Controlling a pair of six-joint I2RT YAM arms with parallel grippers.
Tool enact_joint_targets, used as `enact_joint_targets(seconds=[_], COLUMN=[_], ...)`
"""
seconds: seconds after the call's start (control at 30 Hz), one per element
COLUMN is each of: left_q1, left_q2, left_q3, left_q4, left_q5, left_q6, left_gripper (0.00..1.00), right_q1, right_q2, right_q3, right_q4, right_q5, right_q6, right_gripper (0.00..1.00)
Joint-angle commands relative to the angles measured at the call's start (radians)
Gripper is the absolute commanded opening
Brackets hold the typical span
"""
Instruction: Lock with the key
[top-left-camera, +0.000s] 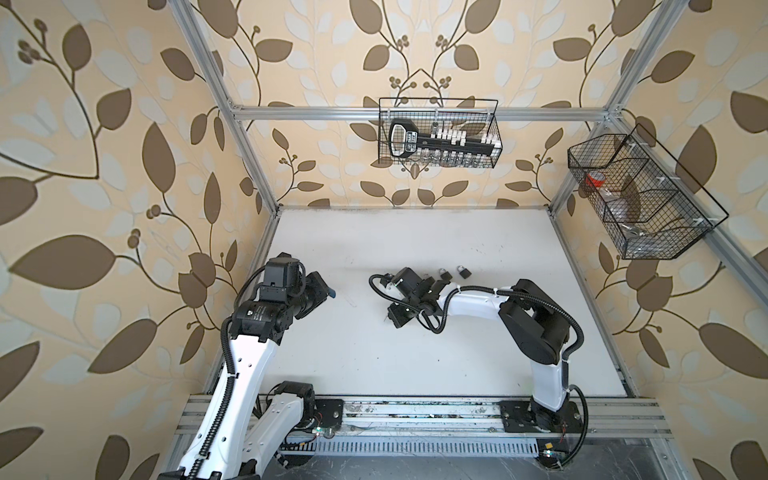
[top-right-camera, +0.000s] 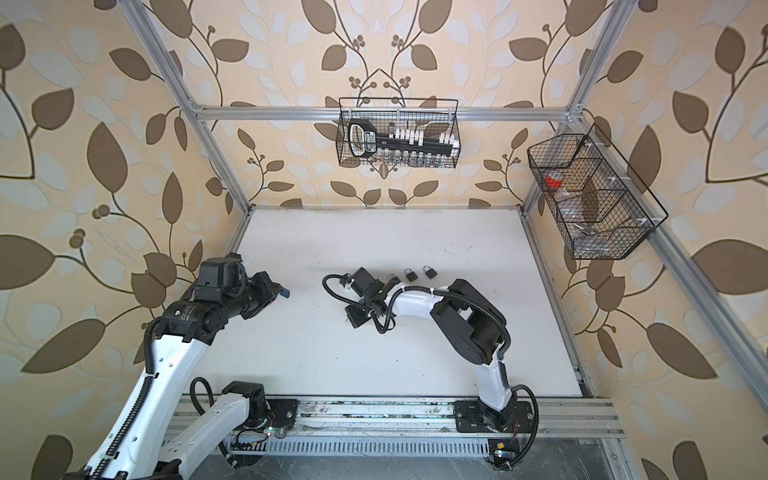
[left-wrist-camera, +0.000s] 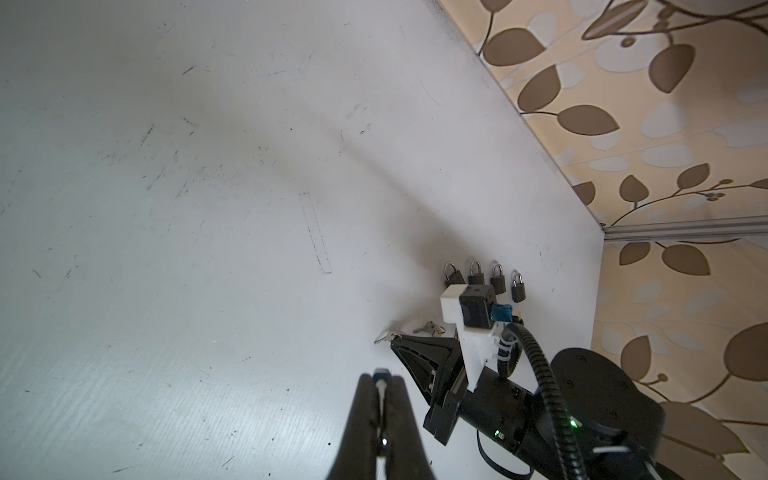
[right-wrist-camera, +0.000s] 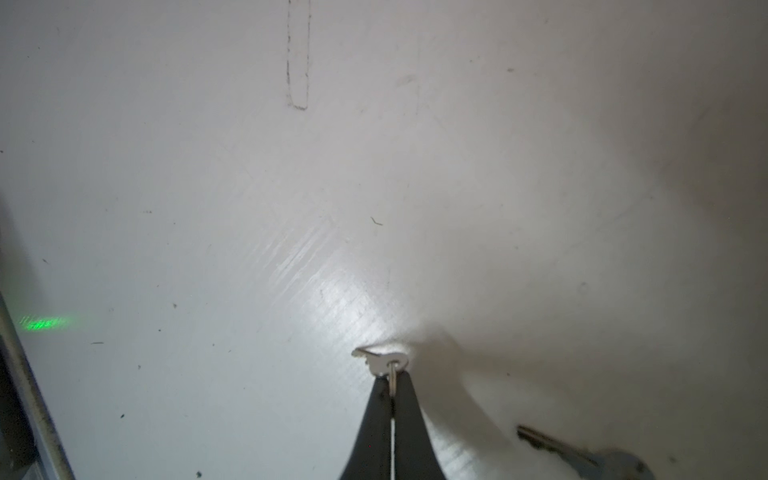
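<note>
Spreading under everything, you have a white table, scuffed and marked with pencil lines.

Next in size are a black wire basket hung on the back rail and a second basket on the right wall. Both are well apart from the work.

Your left gripper hangs over the left of the table, its fingers closed on a small blue thing that sticks out at their tips.

Your right gripper sits low near mid-table, near the padlocks. Its fingers are clamped on the key.

The padlocks are four, small and dark, lying in a row with their shackles toward the back wall. Two show clear of the arm in both top views. You cannot tell whether the shackles are latched.

The key is pinched at its head, where a small ring passes through. Its long axis lies crosswise to the fingers and about level with the table. In the left wrist view its toothed blade points away from the padlocks. You cannot tell whether it touches the table.

Smallest, a spare key lies flat on the table near the right gripper, blurred.
</note>
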Motion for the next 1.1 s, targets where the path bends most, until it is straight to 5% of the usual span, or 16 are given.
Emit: enact_joint_targets(seconds=[0.0,0.27,0.6,0.93,1.07], left_q1=[0.005,0.004,0.004,0.005,0.005], left_q2=[-0.005,0.002,-0.003,-0.015,-0.012], left_q3=[-0.009,-0.017,-0.023,-0.020,-0.018], left_q4=[0.008,0.026,0.040,0.033,0.042], left_q5=[0.029,0.063,0.091,0.104,0.122], left_q6=[-0.012,-0.010,-0.004,0.003,0.010], left_gripper=[0.00,0.00,0.00,0.00,0.00], right_q1=[-0.010,-0.024,-0.031,-0.039,-0.039], right_q2=[0.020,0.037,0.059,0.047,0.017], right_q3=[0.021,0.033,0.053,0.078,0.077], right_q4=[-0.033,-0.036,-0.038,-0.051,-0.056], right_q5=[0.013,0.013,0.019,0.051,0.063], right_q6=[-0.002,-0.004,-0.006,-0.007,-0.010], right_gripper=[0.00,0.00,0.21,0.11,0.24])
